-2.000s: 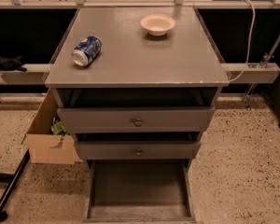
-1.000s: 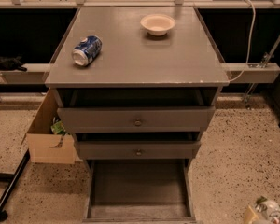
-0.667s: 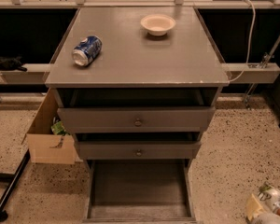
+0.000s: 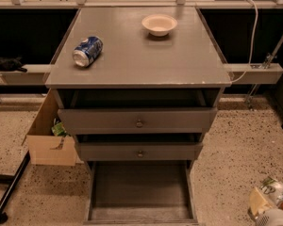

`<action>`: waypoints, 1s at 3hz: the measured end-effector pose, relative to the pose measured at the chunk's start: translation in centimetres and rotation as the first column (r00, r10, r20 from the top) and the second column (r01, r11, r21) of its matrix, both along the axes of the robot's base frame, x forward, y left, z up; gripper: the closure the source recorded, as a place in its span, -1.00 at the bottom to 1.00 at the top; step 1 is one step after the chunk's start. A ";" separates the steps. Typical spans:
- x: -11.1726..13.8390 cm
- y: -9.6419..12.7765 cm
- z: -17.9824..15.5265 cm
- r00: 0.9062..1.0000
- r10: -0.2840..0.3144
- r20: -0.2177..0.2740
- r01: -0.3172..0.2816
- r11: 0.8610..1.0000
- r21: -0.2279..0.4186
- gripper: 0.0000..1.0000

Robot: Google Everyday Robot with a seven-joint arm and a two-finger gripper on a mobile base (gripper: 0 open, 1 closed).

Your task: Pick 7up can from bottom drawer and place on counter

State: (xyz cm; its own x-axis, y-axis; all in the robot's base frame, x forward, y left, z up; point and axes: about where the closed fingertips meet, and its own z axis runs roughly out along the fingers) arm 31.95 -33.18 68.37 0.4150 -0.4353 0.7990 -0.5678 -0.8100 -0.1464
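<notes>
7up can (image 4: pixel 275 191), clamped in the closed gripper (image 4: pixel 268 202) low at right of the bottom drawer (image 4: pixel 140 188), may slip, or strike the counter (image 4: pixel 141 55) edge, if swung up too close.

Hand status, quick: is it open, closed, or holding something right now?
The hand, at the lower right corner above the floor beside the open bottom drawer, is closed on the 7up can.

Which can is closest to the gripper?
The green-and-white 7up can, right beside the gripper in the bottom-right corner of the view. The blue-and-white can lies on its side on the counter, far off towards its left edge.
</notes>
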 end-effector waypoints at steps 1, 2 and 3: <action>0.1 0.4 -2.2 0.997 0.005 -0.073 -0.003 1.000 0.025 1.00; 3.3 1.9 -1.8 0.995 0.024 -0.094 -0.016 0.997 0.079 1.00; 8.4 5.5 3.7 0.993 0.114 0.005 -0.114 0.985 0.128 1.00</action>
